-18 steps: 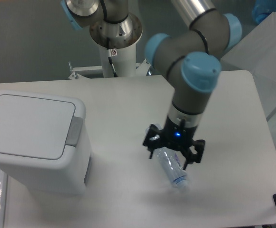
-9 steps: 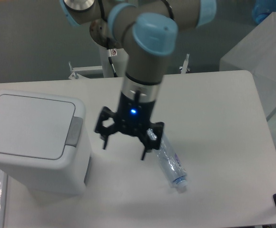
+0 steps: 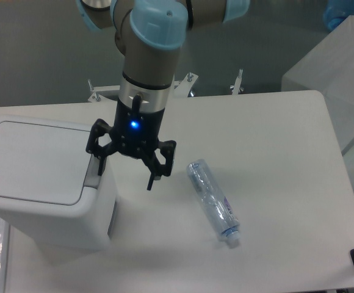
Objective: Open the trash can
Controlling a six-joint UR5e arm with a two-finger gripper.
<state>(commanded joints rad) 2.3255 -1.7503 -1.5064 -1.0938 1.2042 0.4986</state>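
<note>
From the fixed camera, I have the trash can (image 3: 39,183) at the left edge of the table (image 3: 274,159), and its flat lid (image 3: 33,160) sits down flush, so nothing is open yet. The grey push-button (image 3: 93,173) on the lid's right edge looks unpressed, though one finger partly covers it. My gripper (image 3: 127,166) hangs over the bin's right-hand top corner with its jaws spread wide and nothing between them; the left fingertip (image 3: 101,166) is at the button, but I cannot tell whether it touches it or only hovers above. The right fingertip points down over bare table beside the bin. A clear plastic bottle (image 3: 213,203) lies on its side well to the right, apart from the gripper.

As I judge it, the approach is roughly done and the actual press is all still ahead.
</note>
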